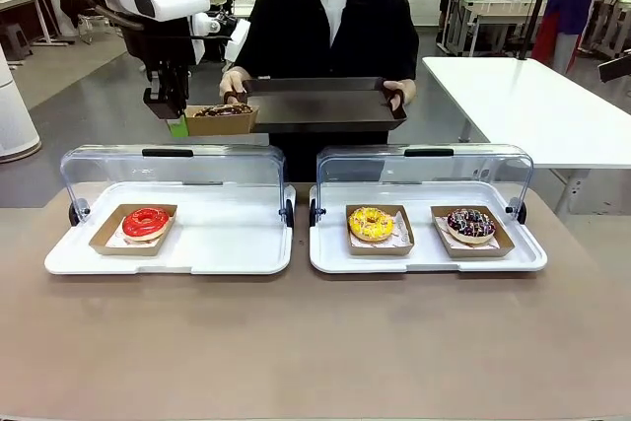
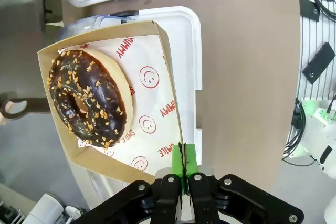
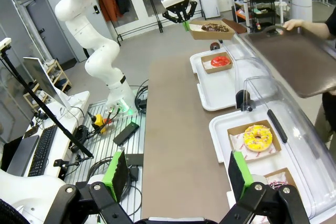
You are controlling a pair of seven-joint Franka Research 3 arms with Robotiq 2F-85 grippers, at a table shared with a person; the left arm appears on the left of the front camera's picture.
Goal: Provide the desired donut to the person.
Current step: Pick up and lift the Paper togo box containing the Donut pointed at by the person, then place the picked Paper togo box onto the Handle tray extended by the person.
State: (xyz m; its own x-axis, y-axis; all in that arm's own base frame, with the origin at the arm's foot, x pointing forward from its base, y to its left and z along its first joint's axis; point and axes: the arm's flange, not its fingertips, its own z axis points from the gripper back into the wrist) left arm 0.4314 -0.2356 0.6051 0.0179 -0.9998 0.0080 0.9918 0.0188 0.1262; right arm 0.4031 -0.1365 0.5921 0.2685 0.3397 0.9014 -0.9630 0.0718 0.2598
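The left gripper [image 2: 183, 161] is clamped on one wall of a cardboard tray [image 2: 113, 167], its green pads pinching the card edge with no gap between them. The chocolate donut [image 2: 105, 90], dotted with nut crumbs, lies in that tray just beyond the fingertips, on printed paper. In the front view this gripper holds the tray up in the air, clear of the table, and the white display case [image 1: 227, 234] with the red donut [image 1: 146, 222] sits below it and towards the robot. Right beside the held tray, on the side away from the fingers, is the corner of a dark serving tray [image 1: 320, 107], which the person [image 1: 330, 17] holds out level in both hands [image 1: 234, 81]. The cardboard is touching that corner or just short of it — I cannot tell which. The right gripper [image 3: 178, 177] hangs with its fingers spread wide and nothing between them, well apart from the left gripper, with the yellow donut [image 3: 257, 137] in the other case ahead of it. As I judge it, the pick and the lift are done and the carry is close to its end — what is left is to bring the cardboard tray over the serving tray, set it down flat and let go
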